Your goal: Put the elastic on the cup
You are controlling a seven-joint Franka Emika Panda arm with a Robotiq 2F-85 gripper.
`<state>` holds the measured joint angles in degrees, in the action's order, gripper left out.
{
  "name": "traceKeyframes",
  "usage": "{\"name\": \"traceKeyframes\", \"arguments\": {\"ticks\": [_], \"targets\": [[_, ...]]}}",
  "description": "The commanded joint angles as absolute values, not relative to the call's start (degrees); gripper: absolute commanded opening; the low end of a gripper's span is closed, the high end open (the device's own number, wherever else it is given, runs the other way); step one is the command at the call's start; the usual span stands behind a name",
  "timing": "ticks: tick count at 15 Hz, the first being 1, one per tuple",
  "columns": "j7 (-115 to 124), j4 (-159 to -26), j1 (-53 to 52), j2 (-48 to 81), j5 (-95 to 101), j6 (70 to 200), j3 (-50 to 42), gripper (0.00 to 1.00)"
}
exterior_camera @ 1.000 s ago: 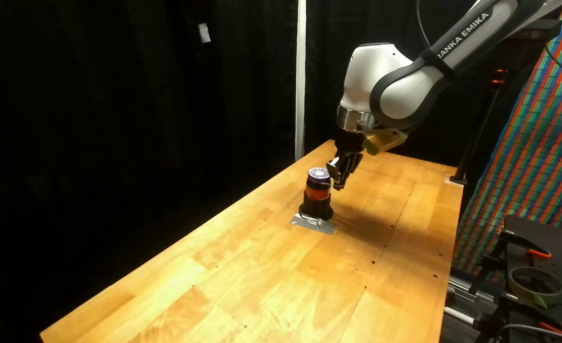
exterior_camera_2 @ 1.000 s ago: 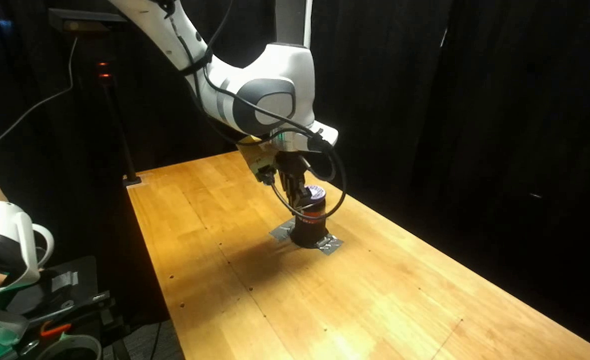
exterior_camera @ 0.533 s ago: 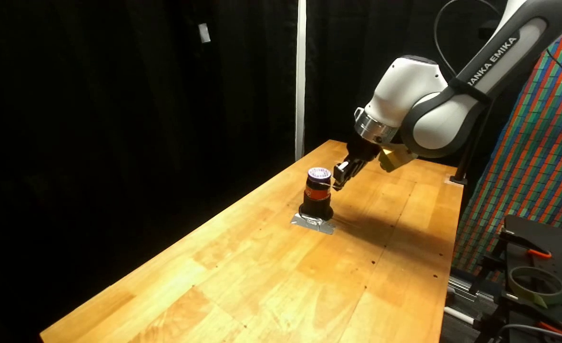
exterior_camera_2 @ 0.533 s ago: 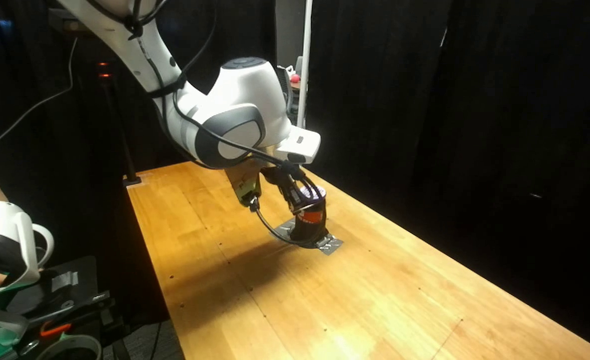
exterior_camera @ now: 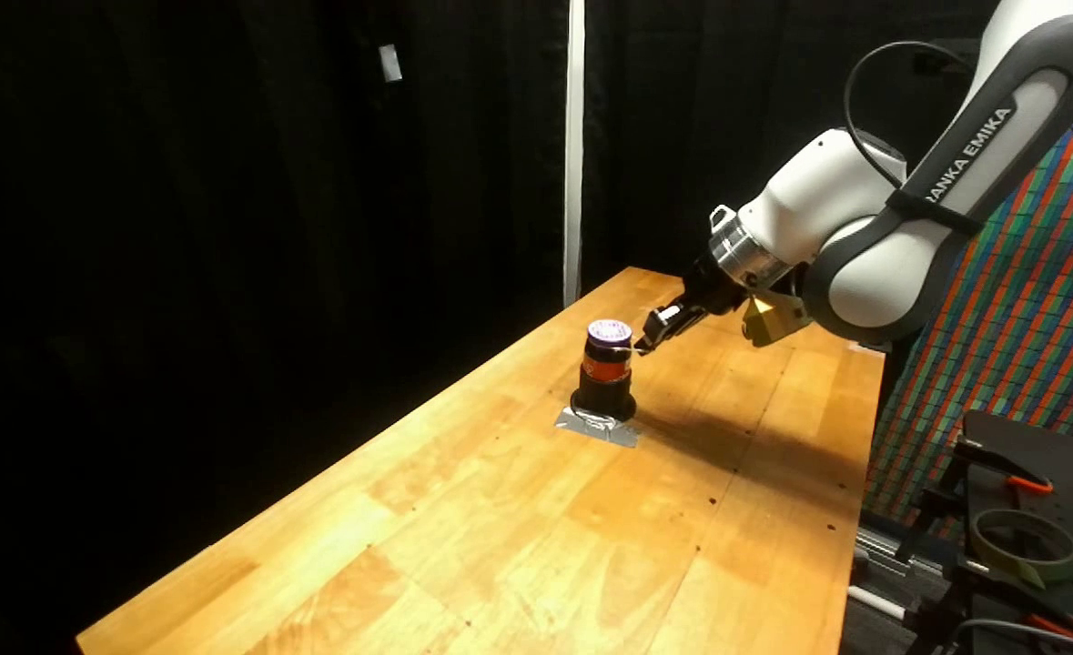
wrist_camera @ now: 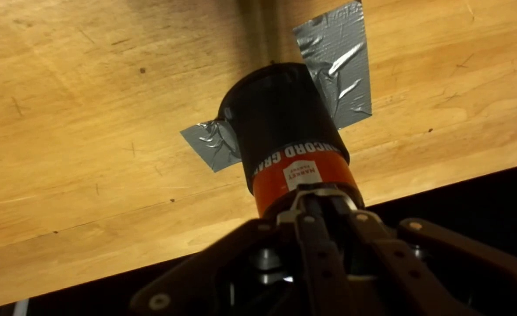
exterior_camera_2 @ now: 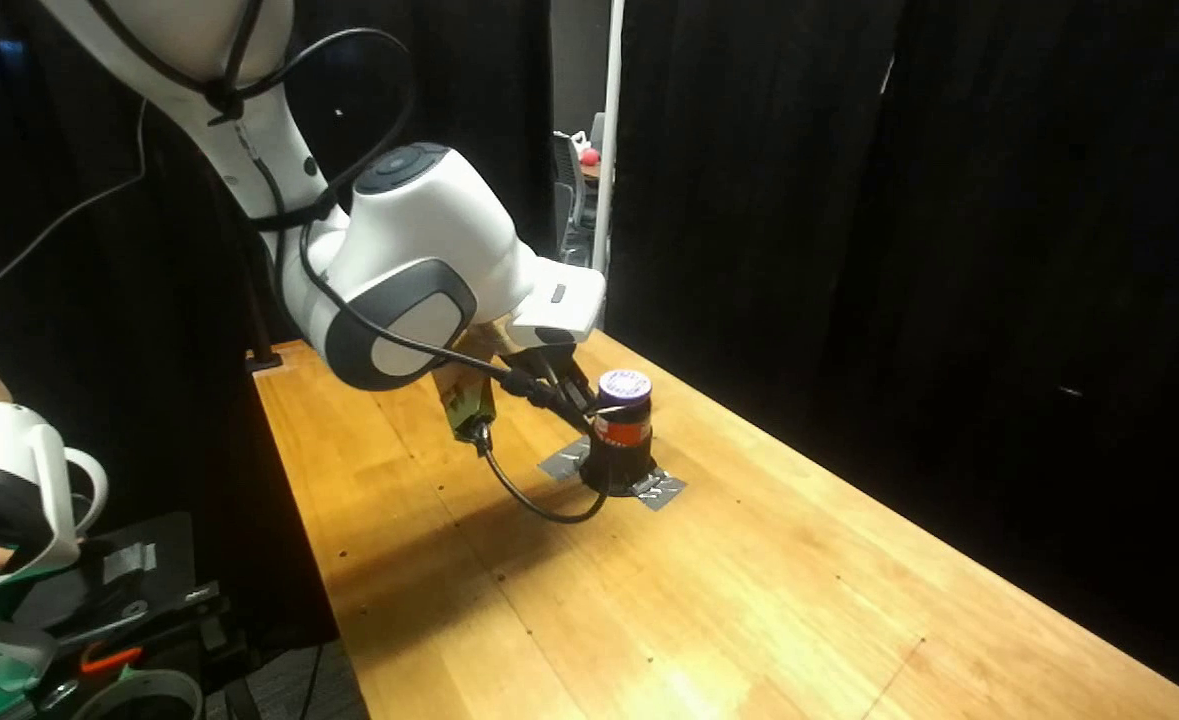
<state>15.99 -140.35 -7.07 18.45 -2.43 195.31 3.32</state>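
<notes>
The cup (exterior_camera: 606,369) is a dark cylinder with an orange-red band and a purple-and-white lid. It stands upright on the wooden table (exterior_camera: 518,537). It shows in both exterior views (exterior_camera_2: 622,431) and upside down in the wrist view (wrist_camera: 302,160), its lid end hidden by my fingers. The elastic (exterior_camera: 625,349) is a thin pale line from round the cup, just below the lid, to my fingertips. It also shows in an exterior view (exterior_camera_2: 611,408). My gripper (exterior_camera: 642,348) is tilted beside the cup's upper part, fingers together on the elastic. The fingers show in the wrist view (wrist_camera: 322,195).
Grey tape (exterior_camera: 597,426) holds the cup's base to the table, on two sides in the wrist view (wrist_camera: 341,70). A loop of arm cable (exterior_camera_2: 549,518) hangs near the cup. A black side table with a tape roll (exterior_camera: 1024,544) stands beyond the table edge.
The arm has leaned back and down, tilting the gripper from near upright to a slant. The fingertips have drawn slightly off the cup, elastic stretched between. The cup has not moved.
</notes>
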Motion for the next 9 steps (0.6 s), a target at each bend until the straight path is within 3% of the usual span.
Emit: {"name": "traceKeyframes", "arguments": {"ticks": [1,9], "targets": [[19.01,-144.01,-2.41,17.68,0.06,204.81,8.09,0.12],[17.87,-146.62,-0.76,20.32,-0.1,218.28,8.35,0.11]]}}
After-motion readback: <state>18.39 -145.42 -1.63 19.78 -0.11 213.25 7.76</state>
